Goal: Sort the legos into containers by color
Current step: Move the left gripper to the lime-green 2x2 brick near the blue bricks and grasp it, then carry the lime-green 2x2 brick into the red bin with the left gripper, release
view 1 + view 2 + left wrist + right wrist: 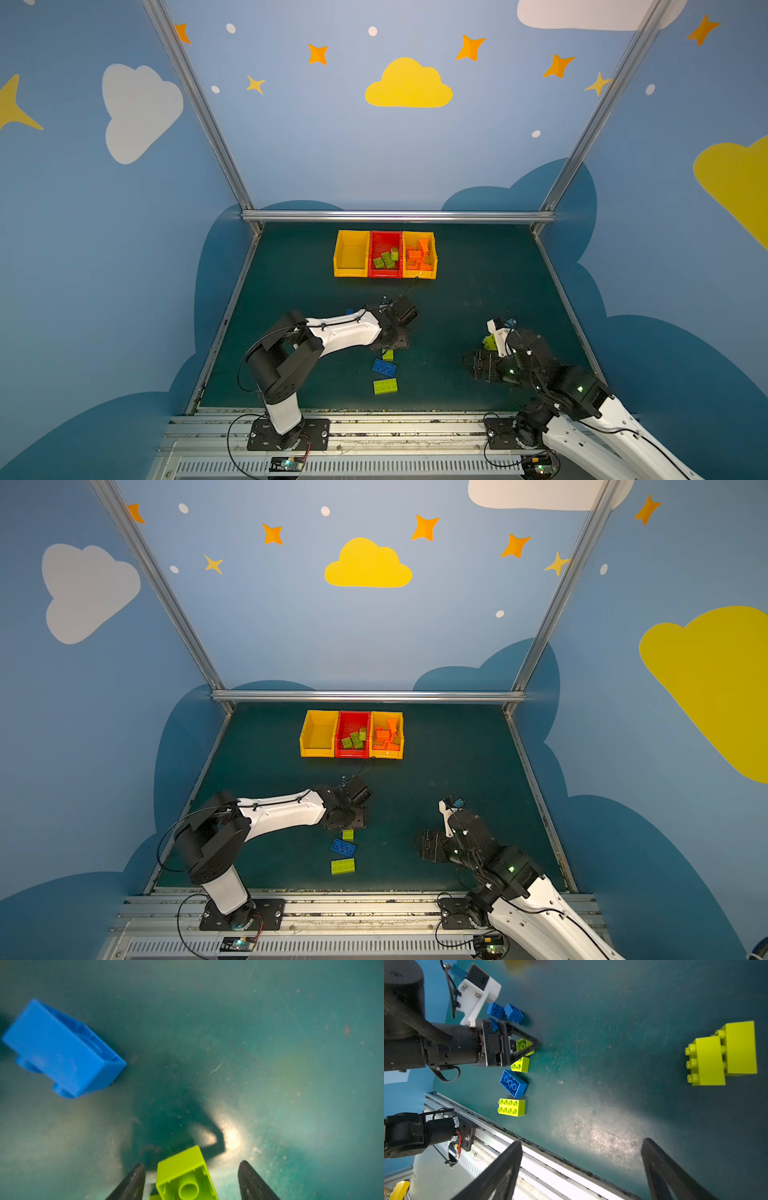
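My left gripper (192, 1164) points down at the mat, open, with a small lime brick (185, 1176) loose between its fingers and a gap on each side. The right wrist view shows the same left gripper (529, 1045) around that brick (522, 1044). Beside it lie another small lime brick (387, 354), a blue brick (384, 368) and a long lime brick (385, 386). A blue brick (62, 1051) lies on its side nearby. My right gripper (582, 1141) hangs open and empty near the front rail. The red bin (385, 274) holds lime bricks, the right yellow bin (419, 275) orange ones.
The left yellow bin (351, 273) has nothing in it. Two joined lime bricks (720, 1053) sit by my right arm. More blue bricks (504, 1012) lie behind my left wrist. A metal rail (374, 415) runs along the mat's front edge.
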Controlling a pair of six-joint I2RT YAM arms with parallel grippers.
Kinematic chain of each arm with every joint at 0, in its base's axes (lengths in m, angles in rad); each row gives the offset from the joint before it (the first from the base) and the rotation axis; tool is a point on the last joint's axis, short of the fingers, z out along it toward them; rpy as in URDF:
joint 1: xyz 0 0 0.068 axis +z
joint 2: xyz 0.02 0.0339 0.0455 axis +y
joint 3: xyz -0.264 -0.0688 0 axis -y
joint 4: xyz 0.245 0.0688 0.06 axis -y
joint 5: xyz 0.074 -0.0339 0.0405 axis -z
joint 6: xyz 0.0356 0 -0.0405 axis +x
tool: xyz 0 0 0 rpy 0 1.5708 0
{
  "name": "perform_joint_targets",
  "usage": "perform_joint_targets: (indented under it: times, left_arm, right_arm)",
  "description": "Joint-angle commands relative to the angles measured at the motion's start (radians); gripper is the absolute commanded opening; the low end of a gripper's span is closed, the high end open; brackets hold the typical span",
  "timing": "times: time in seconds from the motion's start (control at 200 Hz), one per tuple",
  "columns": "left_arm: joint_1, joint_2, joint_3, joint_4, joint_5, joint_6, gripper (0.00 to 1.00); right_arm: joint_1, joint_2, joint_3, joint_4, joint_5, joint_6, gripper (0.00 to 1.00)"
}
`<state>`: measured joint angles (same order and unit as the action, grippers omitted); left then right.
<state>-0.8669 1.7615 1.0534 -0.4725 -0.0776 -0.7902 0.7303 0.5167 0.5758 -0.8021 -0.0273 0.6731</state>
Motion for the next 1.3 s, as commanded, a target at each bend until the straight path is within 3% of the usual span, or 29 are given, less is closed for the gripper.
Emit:
perform_joint_targets:
  times: [0.0,0.19,0.35,0.661,0.961,1.171,1.296]
  left_arm:
    - [-0.007,0.026,0.035,-0.053,-0.026,-0.004,0.62]
    - [-0.011,0.056,0.075,-0.098,-0.030,0.002,0.29]
    - [-0.011,0.066,0.118,-0.140,-0.041,0.014,0.18]
    - [0.028,0.101,0.329,-0.296,-0.145,0.104,0.17]
    - [0.236,0.172,0.593,-0.348,-0.124,0.211,0.19]
    - [0.363,0.358,0.920,-0.404,-0.071,0.298,0.20]
    - [0.405,0.532,1.192,-0.472,-0.044,0.337,0.21]
  right_arm:
    - [0.005,-0.004,-0.011,-0.004,0.014,-0.007,0.88]
    - [0.006,-0.012,-0.013,0.001,0.010,-0.012,0.88]
    - [0.006,-0.026,-0.007,0.001,0.007,-0.016,0.87]
    - [0.004,-0.028,0.011,0.004,0.004,-0.032,0.88]
    - [0.003,0.036,0.080,0.013,0.016,-0.073,0.88]
    - [0.001,0.115,0.090,0.048,0.023,-0.099,0.87]
    - [0.000,0.153,0.091,0.077,0.026,-0.105,0.87]
